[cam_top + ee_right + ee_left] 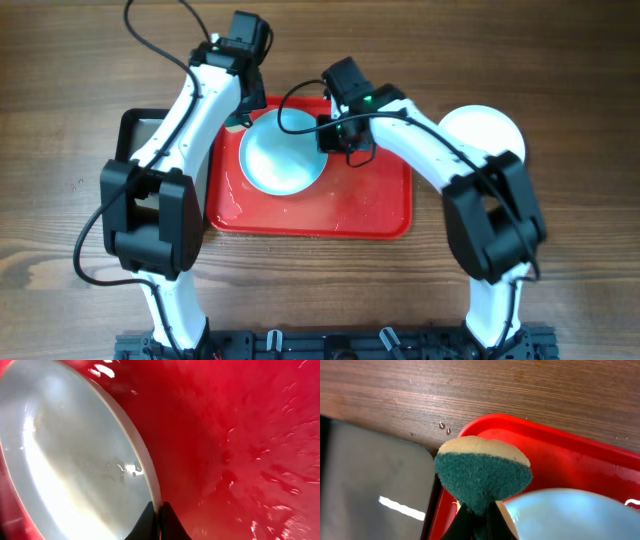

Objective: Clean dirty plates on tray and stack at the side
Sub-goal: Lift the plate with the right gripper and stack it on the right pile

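While angled inward | left end effector [477, 522] pinches green-and-tan sponge [482, 477] | right end effector [159, 521] pinches face-up pale mint-blue round plate [75, 460] by rim

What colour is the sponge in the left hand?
The sponge is dark green with a tan backing; left wrist view shows it best.

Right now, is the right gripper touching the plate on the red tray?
Touching. The right wrist view shows the right gripper with its jaws pinched on the rim of the pale blue plate; the plate's edge runs straight in between them.
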